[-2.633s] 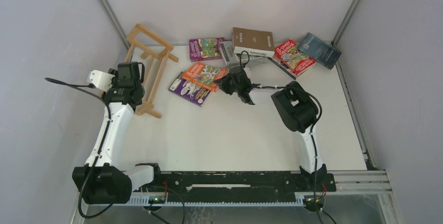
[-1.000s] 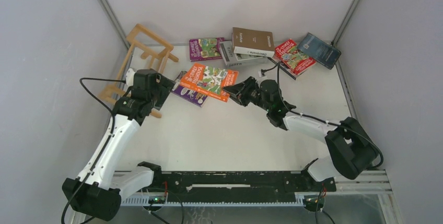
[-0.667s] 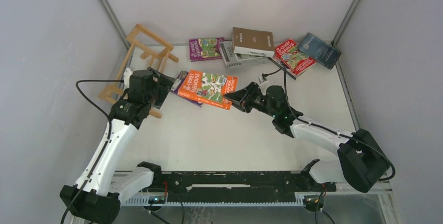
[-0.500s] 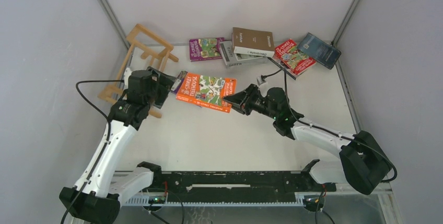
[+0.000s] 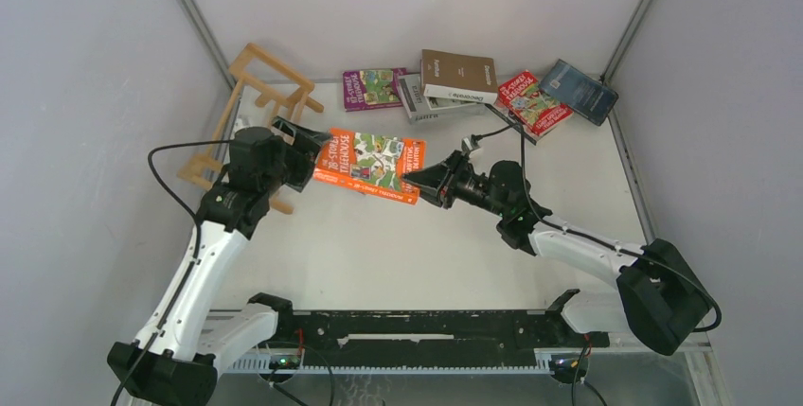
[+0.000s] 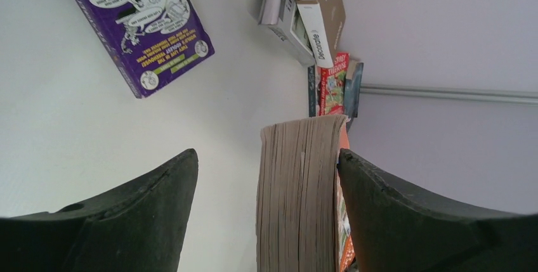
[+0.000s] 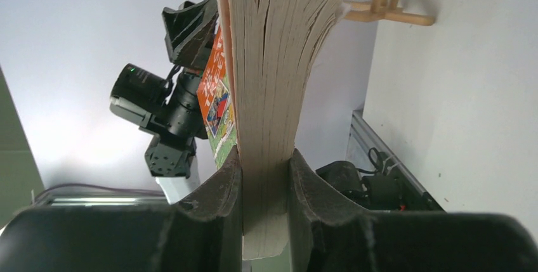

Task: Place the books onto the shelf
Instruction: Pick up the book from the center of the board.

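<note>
At centre, above the tabletop (image 5: 398,255), right gripper (image 5: 419,182) clamps orange book (image 5: 371,165); left gripper (image 5: 301,148), jaws apart, straddles its nine-o'clock edge. Beneath, purple book (image 6: 136,25) is mostly covered from above. At ten o'clock, shelf (image 5: 277,67) lies tilted beside the wall (image 5: 114,94).

White tabletop (image 5: 379,245) enclosed by plain grey walls (image 5: 76,75), aluminium struts (image 5: 194,13) at rear corners; even, diffuse light.

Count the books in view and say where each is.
8: orange book in the right gripper; purple book flat beneath; along the far edge: second purple book, brown book on grey-white book, red book over a dark book, blue book. Others may hide.
</note>
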{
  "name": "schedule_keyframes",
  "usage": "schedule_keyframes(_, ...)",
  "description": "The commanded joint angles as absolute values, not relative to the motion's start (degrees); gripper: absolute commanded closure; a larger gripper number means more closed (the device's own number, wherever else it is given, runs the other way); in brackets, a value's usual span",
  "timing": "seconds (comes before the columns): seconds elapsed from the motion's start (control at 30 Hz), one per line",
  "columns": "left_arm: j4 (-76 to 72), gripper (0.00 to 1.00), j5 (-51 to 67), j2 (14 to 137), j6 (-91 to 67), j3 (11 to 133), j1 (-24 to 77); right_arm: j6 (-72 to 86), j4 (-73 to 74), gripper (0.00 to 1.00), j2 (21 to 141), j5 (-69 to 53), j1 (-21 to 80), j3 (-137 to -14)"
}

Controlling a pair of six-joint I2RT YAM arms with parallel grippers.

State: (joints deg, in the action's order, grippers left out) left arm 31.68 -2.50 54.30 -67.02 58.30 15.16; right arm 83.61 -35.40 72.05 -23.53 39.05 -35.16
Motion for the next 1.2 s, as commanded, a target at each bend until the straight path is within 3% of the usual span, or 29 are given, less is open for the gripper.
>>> schedule_keyframes(0.0, 27.64, 0.16, 1.67, 52.47, -68.26, 55.95, 15.38, 87.97, -48.30, 1.00, 71.46, -25.86, 39.41, -36.30)
schedule_keyframes(0.27, 23.98, 0.26, 3.60, 50.94, -69.87, 54.30, 15.38, 91.51, -54.09, 1.00, 75.42, -27.94, 39.61, -36.38)
schedule_keyframes(0.37, 22.35, 0.37, 3.93, 49.93, -70.42, 53.59, 15.38, 91.91, -54.89, 1.00, 76.58, -28.46, 39.70, -36.76)
schedule_keyframes(0.53, 20.76, 0.68, 5.78, 49.25, -70.16, 52.68, 15.35, 92.67, -56.73, 1.00, 79.03, -28.91, 39.65, -37.81)
schedule_keyframes(0.6, 20.79, 0.72, 6.51, 49.13, -69.74, 52.66, 15.34, 93.23, -57.70, 1.00, 80.22, -29.15, 39.58, -38.28)
schedule_keyframes(0.87, 21.56, 0.74, 9.51, 48.83, -67.72, 52.47, 15.10, 95.96, -62.93, 1.00, 84.96, -30.02, 38.75, -39.73)
schedule_keyframes(1.17, 22.97, 0.49, 13.96, 49.21, -66.00, 52.87, 14.94, 96.96, -64.37, 1.00, 87.38, -33.22, 36.65, -42.99)
